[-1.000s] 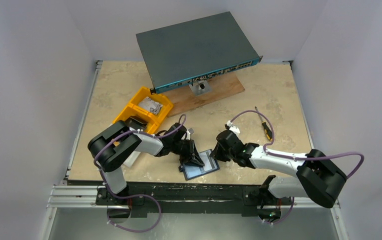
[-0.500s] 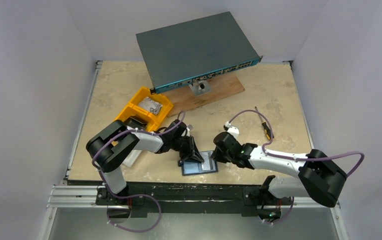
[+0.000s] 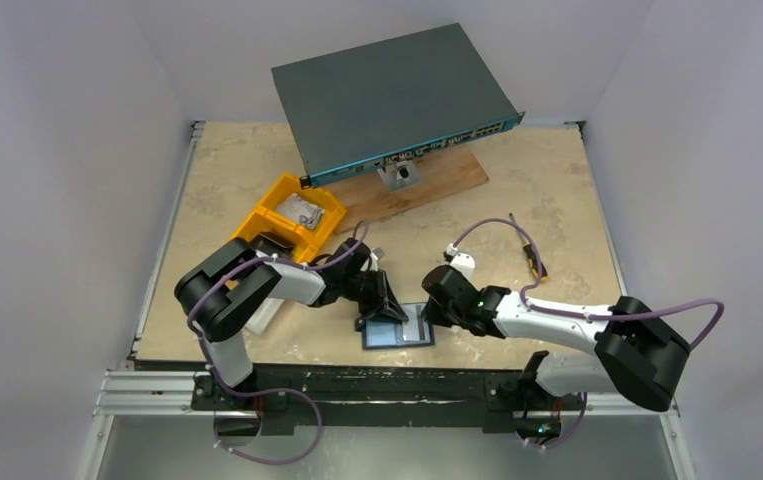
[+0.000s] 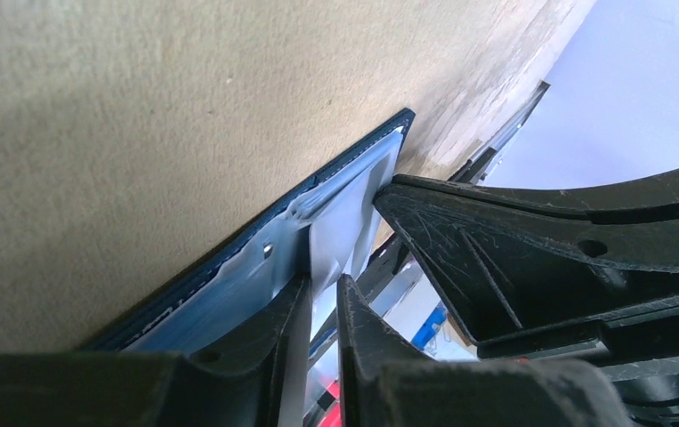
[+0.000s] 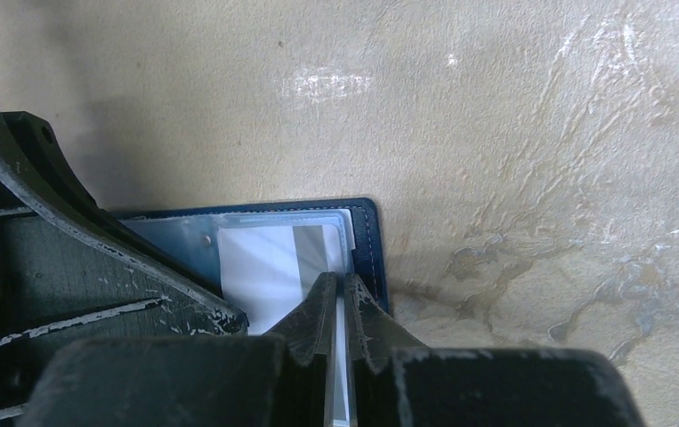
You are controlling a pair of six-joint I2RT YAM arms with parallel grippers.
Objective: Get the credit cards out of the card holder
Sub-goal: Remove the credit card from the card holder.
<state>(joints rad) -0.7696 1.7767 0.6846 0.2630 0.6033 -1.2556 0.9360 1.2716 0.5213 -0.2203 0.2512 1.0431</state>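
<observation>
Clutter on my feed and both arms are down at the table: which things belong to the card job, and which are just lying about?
Job:
- card holder
- credit card, pinched by the right gripper
- left gripper, pinching the holder's pale sleeve

Lying about:
- yellow bins
- network switch
- wooden board
- screwdriver

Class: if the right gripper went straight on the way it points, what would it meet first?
Most likely the credit card in the card holder, lying right at the tips of the right gripper; past the holder's edge, only bare table shows.
</observation>
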